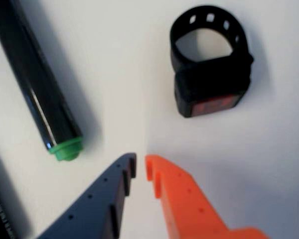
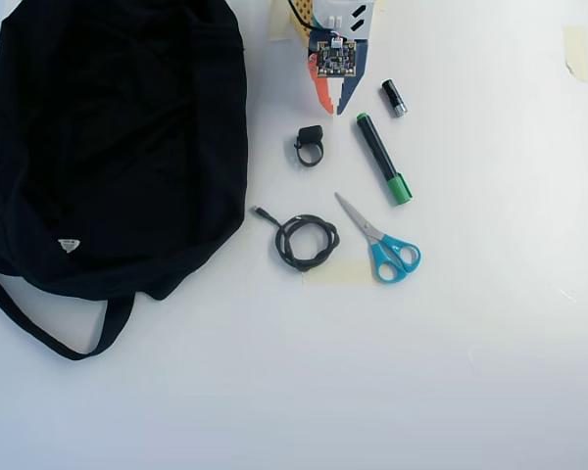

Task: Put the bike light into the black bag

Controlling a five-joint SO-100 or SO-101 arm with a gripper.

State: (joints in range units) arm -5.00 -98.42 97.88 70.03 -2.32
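Two views, taken in turn.

Wrist view: jaws (image 1: 140, 168) at the bottom edge, one dark blue finger, one orange, tips nearly touching with only a thin slit between them. Effectively closed, gripping nothing. Bike light (image 1: 211, 67) lies up and to the right of the tips, apart from them, on the white counter (image 1: 269, 164). Its strap loop is on the far side and the block faces the camera, showing a reddish lens. Nothing touches it. Green-capped marker (image 1: 37, 82) lies at left, its tail end near the blue finger but clear of it. Judgement: the arm is lined up short of the light, and the jaws would have to open before they could straddle the block or the strap.

Overhead view: arm comes in from the top edge, tips pointing down the picture. Light (image 2: 310, 146) sits just below and left of the tips, between bag and marker (image 2: 382, 159). Bag (image 2: 108, 137) fills the left side, slumped flat, strap trailing to the lower left; I cannot tell where its mouth is. Cable coil (image 2: 307, 242), scissors (image 2: 382, 240) and a small black-and-silver cylinder (image 2: 393, 98) lie spread well apart, probably so each can be picked alone. Light not yet in the bag; task looks to be at the reach stage.
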